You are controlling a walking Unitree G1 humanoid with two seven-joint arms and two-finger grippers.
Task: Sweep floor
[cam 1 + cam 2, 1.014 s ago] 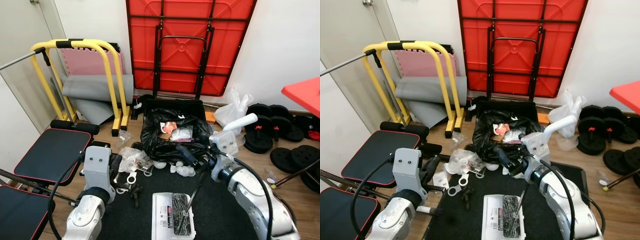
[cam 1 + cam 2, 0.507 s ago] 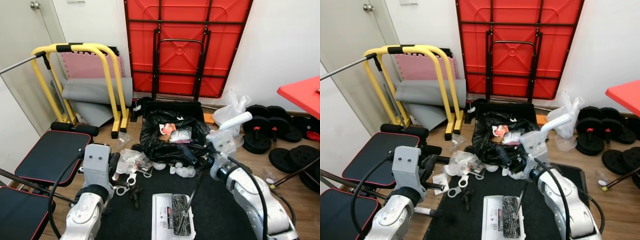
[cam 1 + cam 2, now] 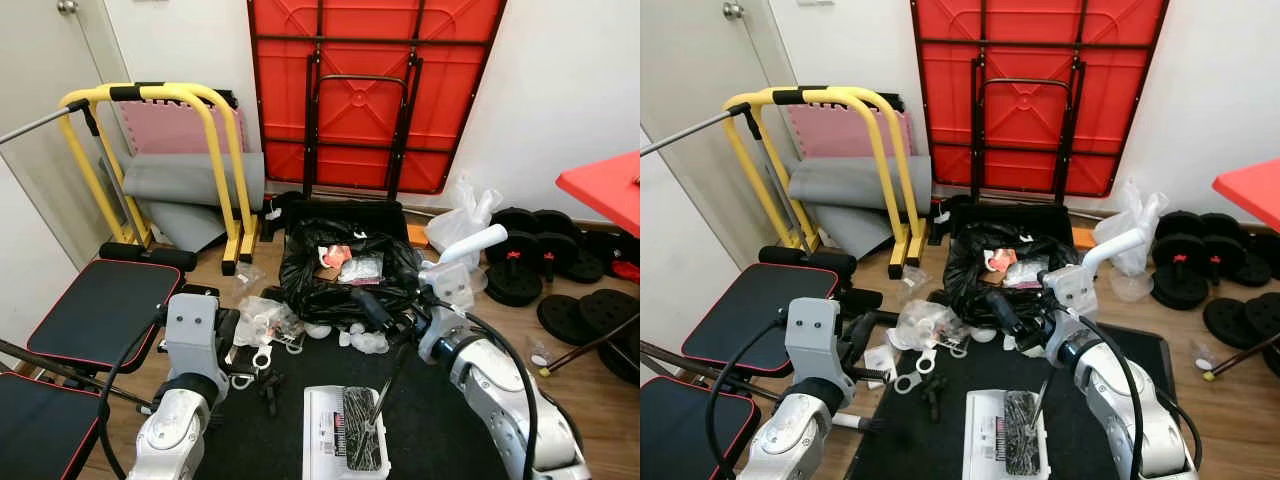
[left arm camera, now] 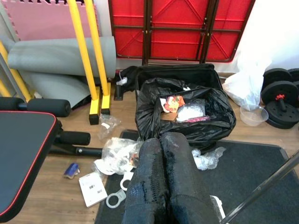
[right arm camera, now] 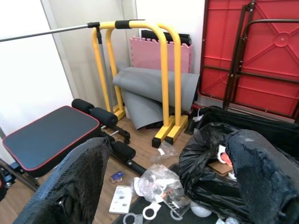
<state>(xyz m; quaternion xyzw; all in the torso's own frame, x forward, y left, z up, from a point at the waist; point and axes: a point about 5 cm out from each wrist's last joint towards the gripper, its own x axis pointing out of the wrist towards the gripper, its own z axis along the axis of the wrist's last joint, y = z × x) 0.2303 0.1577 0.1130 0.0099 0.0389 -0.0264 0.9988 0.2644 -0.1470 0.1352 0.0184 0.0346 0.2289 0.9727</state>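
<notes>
The right gripper [image 3: 372, 310] is held over the front edge of the black trash bag [image 3: 340, 285], and in the wrist view its two fingers [image 5: 77, 179] are wide apart, so released, w/ nothing between them. The left gripper [image 4: 163, 186] is low at the left, near the bench; its two fingers are pressed together, clenched on nothing. Below the right gripper, on the black mat [image 3: 440, 430], lies a white dustpan [image 3: 325, 445] w/ a dark brush [image 3: 362, 428] resting on it, and a thin dark handle [image 3: 388, 385] goes up from the brush toward the right arm; I cannot tell if it touches the arm. The trash bag is open, approx. in the middle of the room, w/ paper and plastic inside. Just left of the bag, on the wood floor [image 3: 580, 385], are clear plastic wrappers [image 3: 262, 318], white rings [image 3: 262, 357] and a small booklet [image 4: 91, 188]. Further out: a black bench w/ red edge [image 3: 100, 305], a yellow frame [image 3: 160, 150], a grey rolled mat [image 3: 190, 180], a red folded table [image 3: 375, 90] against the wall, and black weight plates [image 3: 560, 270] at the right.
</notes>
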